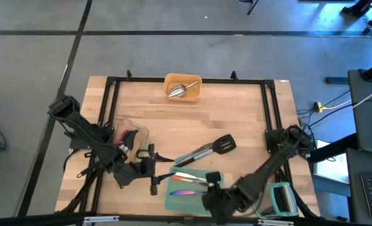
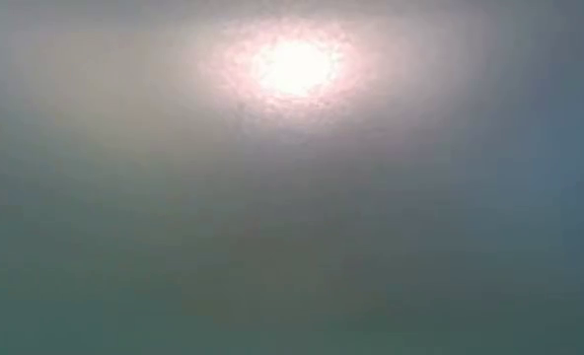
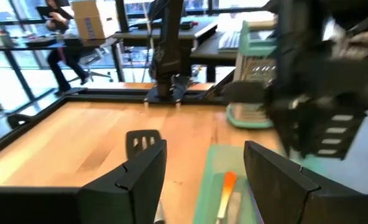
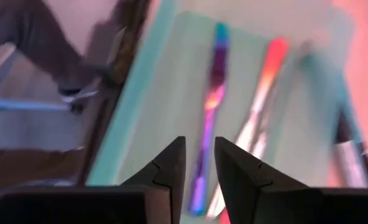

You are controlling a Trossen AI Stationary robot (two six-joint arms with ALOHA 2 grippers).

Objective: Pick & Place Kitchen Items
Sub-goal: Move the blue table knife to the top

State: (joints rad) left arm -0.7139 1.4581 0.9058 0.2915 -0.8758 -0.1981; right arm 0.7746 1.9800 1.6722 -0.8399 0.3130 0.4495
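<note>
A teal tray [image 1: 173, 202] at the table's near edge holds an iridescent piece of cutlery [image 4: 214, 93] and an orange-handled tool [image 4: 266, 74]. My right gripper [image 4: 199, 158] hangs above this tray, pointing steeply down. Its fingers stand a narrow gap apart with nothing between them. My left gripper [image 3: 202, 171] is just left of the tray, nearly level, half open and empty. A black slotted turner [image 1: 224, 145] lies flat on the wood behind the tray. A steel scoop [image 1: 181, 90] rests in the yellow tray [image 1: 168, 80] at the far edge. The low view shows only haze.
A clear tray [image 1: 138, 130] with red and black utensils sits at the left, beside my left arm. The green-framed slatted rack [image 1: 279, 199] stands at the near right, under my right arm. Bare wood lies between the yellow tray and the turner. A black frame rims the table.
</note>
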